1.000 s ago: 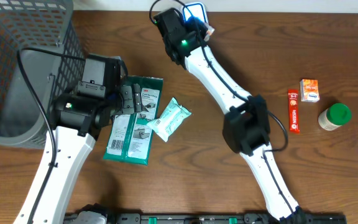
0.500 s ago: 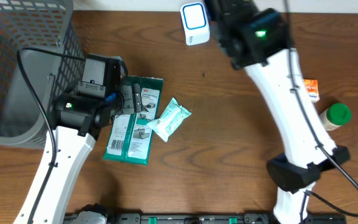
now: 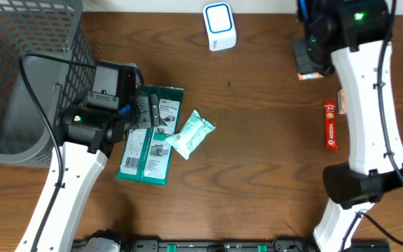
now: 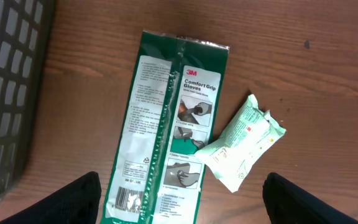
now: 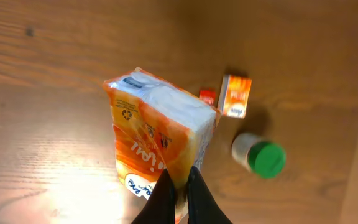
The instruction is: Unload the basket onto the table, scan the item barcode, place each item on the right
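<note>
Orange packet is hanging in the air right of the scanner. Right gripper is pinching its edge, jaws clamped on it. Left gripper is hovering with jaws wide apart over the green gloves pack.

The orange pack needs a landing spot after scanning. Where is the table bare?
Bare wood: the middle, between wipes pack, scanner and red stick pack. Crowded: left, where glove package and wipes pack lie near the basket; right, around small orange box and green-lidded jar.
</note>
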